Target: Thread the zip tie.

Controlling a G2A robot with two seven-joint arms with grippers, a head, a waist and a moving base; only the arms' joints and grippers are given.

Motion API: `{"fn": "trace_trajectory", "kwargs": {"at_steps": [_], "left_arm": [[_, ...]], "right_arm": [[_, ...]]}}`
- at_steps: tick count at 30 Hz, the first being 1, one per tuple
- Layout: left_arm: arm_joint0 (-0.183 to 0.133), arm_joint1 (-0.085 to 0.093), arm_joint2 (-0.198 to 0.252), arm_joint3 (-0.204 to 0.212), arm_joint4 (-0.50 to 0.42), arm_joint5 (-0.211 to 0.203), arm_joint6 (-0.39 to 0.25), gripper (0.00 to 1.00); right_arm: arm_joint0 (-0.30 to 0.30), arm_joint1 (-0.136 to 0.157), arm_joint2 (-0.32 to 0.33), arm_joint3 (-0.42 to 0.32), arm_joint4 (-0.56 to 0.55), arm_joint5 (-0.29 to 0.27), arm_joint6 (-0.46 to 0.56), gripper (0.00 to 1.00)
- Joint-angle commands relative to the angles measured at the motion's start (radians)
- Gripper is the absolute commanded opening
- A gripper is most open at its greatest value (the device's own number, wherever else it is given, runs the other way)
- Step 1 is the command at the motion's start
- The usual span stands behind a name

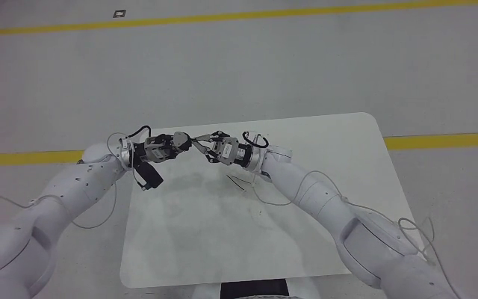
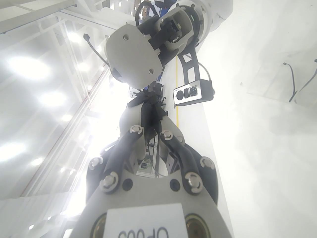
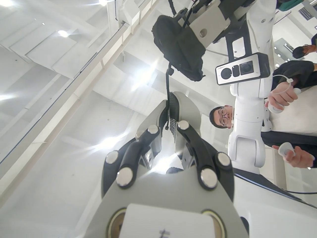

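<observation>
Tie (image 3: 169, 84) — likely light, springy; right tool (image 3: 171, 100) pinches it, left tool (image 2: 148, 97) closed at 9 o'clock — grip near tip.

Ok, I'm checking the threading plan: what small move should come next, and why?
Probably curl the free end of the zip tie toward the left gripper, slowly: the right gripper clamps the strip, both grippers nearly meet above the table, and the tie is not yet looped.
</observation>
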Motion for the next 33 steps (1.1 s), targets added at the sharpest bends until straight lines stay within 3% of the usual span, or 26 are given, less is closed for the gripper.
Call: {"fn": "trace_trajectory", "kwargs": {"at_steps": [1, 5, 12, 22, 33], "left_arm": [[0.000, 0.000, 0.000, 0.000, 0.000, 0.000, 0.000, 0.00], [0.000, 0.000, 0.000, 0.000, 0.000, 0.000, 0.000, 0.00], [0.000, 0.000, 0.000, 0.000, 0.000, 0.000, 0.000, 0.00], [0.000, 0.000, 0.000, 0.000, 0.000, 0.000, 0.000, 0.00], [0.000, 0.000, 0.000, 0.000, 0.000, 0.000, 0.000, 0.00]], "right_arm": [[0.000, 0.000, 0.000, 0.000, 0.000, 0.000, 0.001, 0.00], [0.000, 0.000, 0.000, 0.000, 0.000, 0.000, 0.001, 0.00], [-0.046, 0.017, 0.052, -0.084, -0.015, 0.000, -0.053, 0.00], [-0.090, 0.039, 0.072, -0.154, 0.000, 0.000, -0.115, 0.00], [-0.075, 0.052, 0.089, -0.183, 0.000, 0.000, -0.178, 0.00]]}}
